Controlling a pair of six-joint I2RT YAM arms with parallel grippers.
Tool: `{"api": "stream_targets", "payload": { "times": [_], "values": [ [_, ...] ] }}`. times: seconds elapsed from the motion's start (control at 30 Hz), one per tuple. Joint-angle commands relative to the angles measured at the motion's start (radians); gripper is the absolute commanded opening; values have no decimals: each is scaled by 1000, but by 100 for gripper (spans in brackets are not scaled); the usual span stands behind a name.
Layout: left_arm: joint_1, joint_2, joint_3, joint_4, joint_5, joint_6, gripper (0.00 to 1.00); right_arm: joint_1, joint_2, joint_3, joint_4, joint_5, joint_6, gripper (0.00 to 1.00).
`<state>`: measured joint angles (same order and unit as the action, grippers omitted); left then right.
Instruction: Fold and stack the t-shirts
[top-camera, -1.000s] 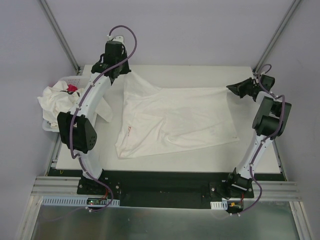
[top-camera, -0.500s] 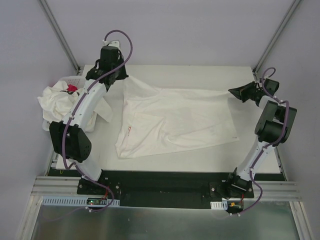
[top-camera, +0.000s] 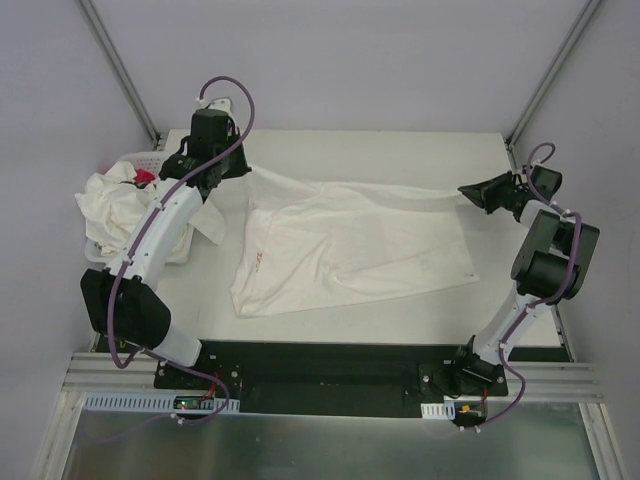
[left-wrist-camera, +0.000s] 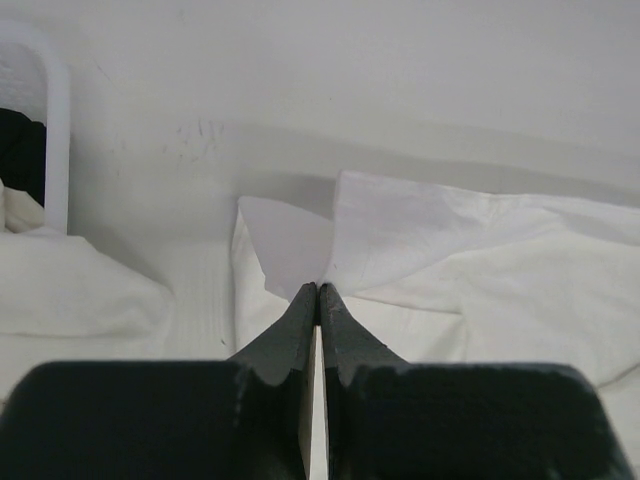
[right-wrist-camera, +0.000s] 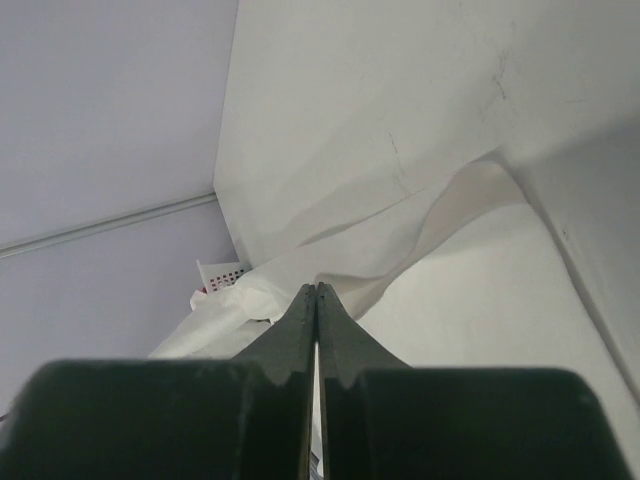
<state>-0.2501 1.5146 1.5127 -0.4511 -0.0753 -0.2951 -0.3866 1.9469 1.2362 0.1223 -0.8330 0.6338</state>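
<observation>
On table (top-camera: 400, 150), centre: one t-shirt (top-camera: 350, 245), whole in top view only, corners pinched by left gripper (top-camera: 243, 170) at 10 o'clock, right gripper (top-camera: 465, 190) at 2. One basket (top-camera: 150, 160) at 9, shirts (top-camera: 112, 205) heaped, uncounted.

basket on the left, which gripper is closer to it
Left. The left gripper pinches the spread t-shirt just right of the basket; the right gripper holds its other corner across the table.

A white table (top-camera: 400, 150) fills the middle. At its ten o'clock edge sits a white perforated basket (top-camera: 143, 160), with a small red packet (top-camera: 146, 177) near its one o'clock corner. Aluminium rails (top-camera: 110, 378) run along six o'clock.
</observation>
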Motion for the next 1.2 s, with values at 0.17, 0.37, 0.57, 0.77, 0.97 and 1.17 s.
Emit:
{"api": "stream_targets", "payload": {
  "times": [0.17,0.37,0.57,0.77,0.97,1.17],
  "values": [
    [-31,-102,-83,6,43,-45,0,-32,-124,-63,-16,23,-37,1],
    [-43,-146,-120,-6,52,-55,0,-51,-140,-76,-53,40,-52,1],
    [-54,-197,-160,-34,49,-58,0,-63,-152,-84,-92,54,-77,1],
    [-58,-241,-200,-50,54,-61,0,-66,-160,-99,-104,63,-86,1],
    [-63,-275,-243,-55,62,-62,0,-67,-174,-115,-118,72,-105,1],
    [-83,-295,-295,-55,71,-88,0,-69,-178,-126,-145,84,-117,1]
  ]
}}
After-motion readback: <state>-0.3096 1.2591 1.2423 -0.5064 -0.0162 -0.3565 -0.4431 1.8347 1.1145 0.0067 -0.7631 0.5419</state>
